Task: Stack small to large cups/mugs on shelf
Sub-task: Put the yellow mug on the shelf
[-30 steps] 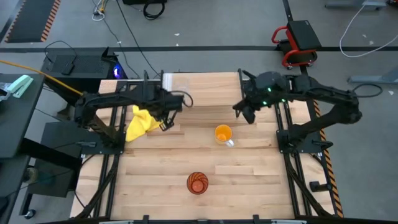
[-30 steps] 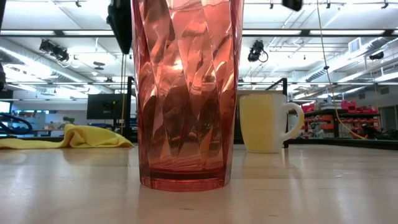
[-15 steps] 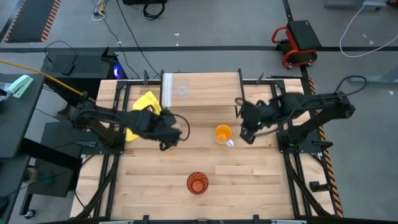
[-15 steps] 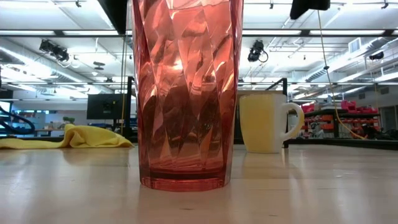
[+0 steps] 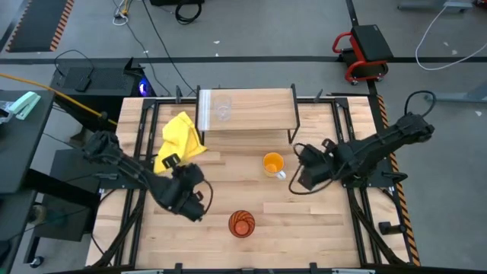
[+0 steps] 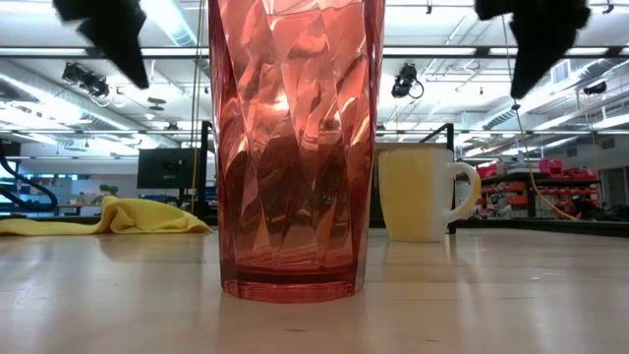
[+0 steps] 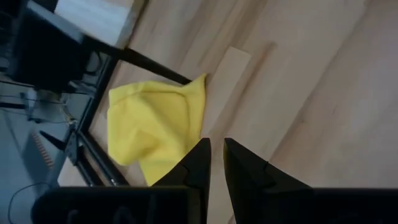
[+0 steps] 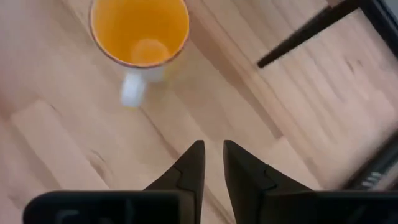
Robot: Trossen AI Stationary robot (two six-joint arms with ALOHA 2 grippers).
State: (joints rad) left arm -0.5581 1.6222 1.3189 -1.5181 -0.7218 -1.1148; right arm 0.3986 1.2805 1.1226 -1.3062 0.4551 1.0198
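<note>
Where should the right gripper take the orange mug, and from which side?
Judging by its pose, grip the orange mug at the rim from above: it stands upright, mouth open. Its white handle points toward the table's right side, so close across the wall away from it. The right gripper is moving above and to the right of it.

The desk (image 5: 304, 221) is pale wood planks, standing on a grey concrete floor (image 5: 251, 30). Black cables (image 5: 163, 38) trail across the floor beyond its far edge, and a red-and-black cart (image 5: 364, 50) sits far right. A dark side table (image 5: 23, 144) stands at the left. Across the desk, the hall shows long ceiling strip lights (image 6: 432, 51), a dark monitor (image 6: 163, 167) at left and shelving (image 6: 531, 192) at right.
</note>
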